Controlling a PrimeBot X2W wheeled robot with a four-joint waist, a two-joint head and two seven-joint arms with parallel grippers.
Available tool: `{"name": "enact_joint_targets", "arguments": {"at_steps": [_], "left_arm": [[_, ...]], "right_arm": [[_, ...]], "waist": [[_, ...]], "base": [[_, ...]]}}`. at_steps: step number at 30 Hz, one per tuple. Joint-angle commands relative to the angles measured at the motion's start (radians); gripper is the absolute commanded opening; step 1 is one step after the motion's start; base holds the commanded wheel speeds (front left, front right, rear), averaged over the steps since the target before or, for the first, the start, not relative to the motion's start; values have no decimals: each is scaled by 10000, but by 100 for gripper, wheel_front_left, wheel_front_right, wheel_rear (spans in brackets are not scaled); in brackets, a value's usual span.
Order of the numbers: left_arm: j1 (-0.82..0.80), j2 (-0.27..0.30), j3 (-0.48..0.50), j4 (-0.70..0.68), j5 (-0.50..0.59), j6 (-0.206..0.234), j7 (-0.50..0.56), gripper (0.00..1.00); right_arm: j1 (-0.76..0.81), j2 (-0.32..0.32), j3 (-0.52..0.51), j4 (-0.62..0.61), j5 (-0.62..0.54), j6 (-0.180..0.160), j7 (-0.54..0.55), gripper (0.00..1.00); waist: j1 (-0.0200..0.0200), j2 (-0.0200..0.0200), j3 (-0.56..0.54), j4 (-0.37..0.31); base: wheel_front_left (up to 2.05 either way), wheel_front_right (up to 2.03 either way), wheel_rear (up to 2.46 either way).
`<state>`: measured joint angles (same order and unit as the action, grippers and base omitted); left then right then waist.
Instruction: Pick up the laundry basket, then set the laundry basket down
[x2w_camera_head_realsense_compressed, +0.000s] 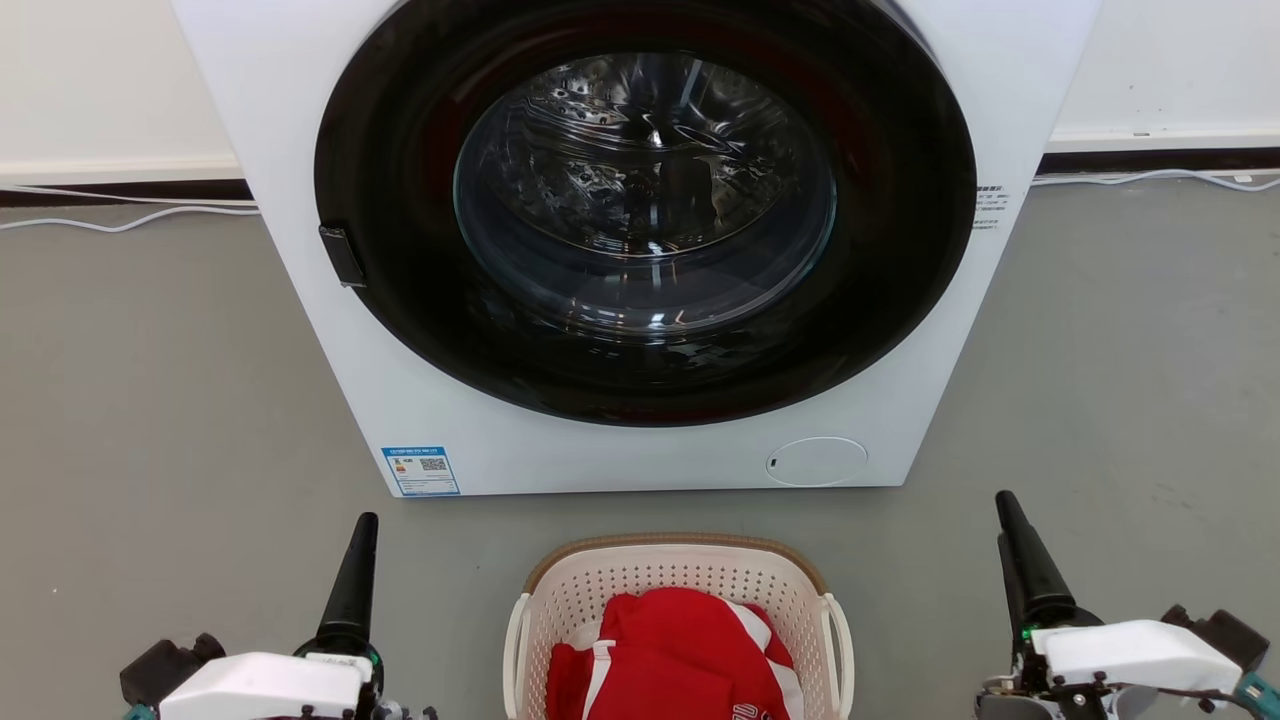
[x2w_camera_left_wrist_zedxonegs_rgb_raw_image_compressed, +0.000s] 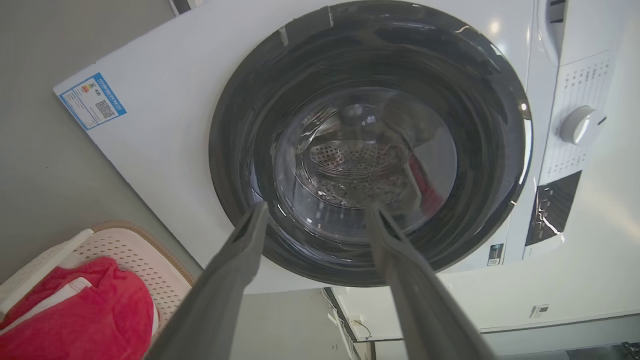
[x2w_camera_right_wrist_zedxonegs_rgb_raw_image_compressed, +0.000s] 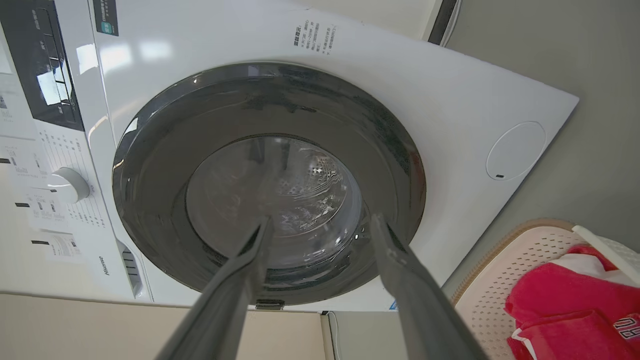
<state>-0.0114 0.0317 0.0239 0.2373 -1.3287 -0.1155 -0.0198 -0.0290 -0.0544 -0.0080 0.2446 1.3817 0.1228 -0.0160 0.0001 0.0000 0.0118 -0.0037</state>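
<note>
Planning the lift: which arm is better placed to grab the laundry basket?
Neither clearly: the laundry basket sits roughly midway between the open left gripper and right gripper, both apart from it. Probably both together.

Lighting bright, even, diffuse; faint shadows on floor (x2w_camera_head_realsense_compressed: 150, 400). Glare streaks on washer door glass (x2w_camera_head_realsense_compressed: 645, 190). Wrist views bend strongly at edges; gripper fingers (x2w_camera_left_wrist_zedxonegs_rgb_raw_image_compressed: 225, 290) soft, out of focus.

Head camera looks down, wrist cameras rolled sideways, all close on the white front-loading washing machine (x2w_camera_head_realsense_compressed: 300, 380) and cream perforated laundry basket (x2w_camera_head_realsense_compressed: 680, 574).
</note>
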Motion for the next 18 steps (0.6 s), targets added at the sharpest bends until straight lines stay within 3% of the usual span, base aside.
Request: {"name": "enact_joint_targets", "arguments": {"at_steps": [1,18], "left_arm": [[-540,70,51,-352,351,-68,-101,100],[-616,96,-27,-566,3834,-86,-628,100]], "right_arm": [[-635,-128,147,-310,-314,30,-156,100],[-849,-216,527,-448,-3623,41,-680,100]], "waist": [[-1,0,3,-3],[-1,0,90,-20]], "base": [[0,0,0],[0,0,0]]}}
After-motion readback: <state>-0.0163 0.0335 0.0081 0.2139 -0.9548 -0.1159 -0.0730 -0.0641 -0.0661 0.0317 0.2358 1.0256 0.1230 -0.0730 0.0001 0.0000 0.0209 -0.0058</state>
